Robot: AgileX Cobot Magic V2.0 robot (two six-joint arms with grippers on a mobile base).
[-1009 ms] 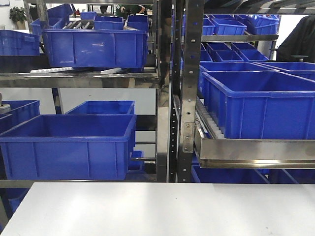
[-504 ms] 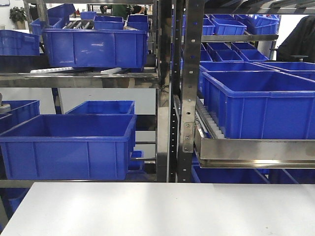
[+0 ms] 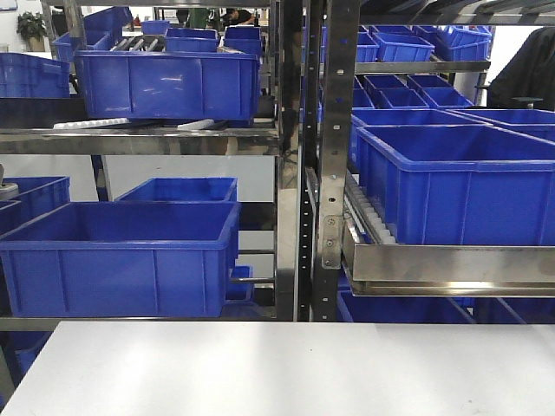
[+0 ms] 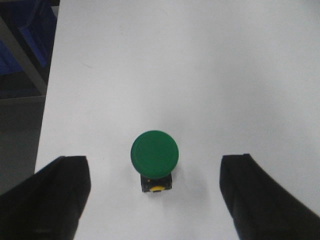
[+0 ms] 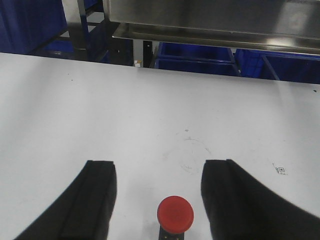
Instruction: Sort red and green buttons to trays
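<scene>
I am hovering my left gripper (image 4: 155, 172) and right gripper (image 5: 161, 167), jaws wide apart, over the green button (image 4: 154, 153) and red button (image 5: 175, 212), judging both light, rigid and slick-capped, best pinched low on the squarer body.

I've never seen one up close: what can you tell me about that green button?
The green button has a round, smooth domed cap, plastic-looking, on a small dark body with a yellow spot. It stands cap-up on the white table, midway between two black fingers, which don't touch it.
</scene>
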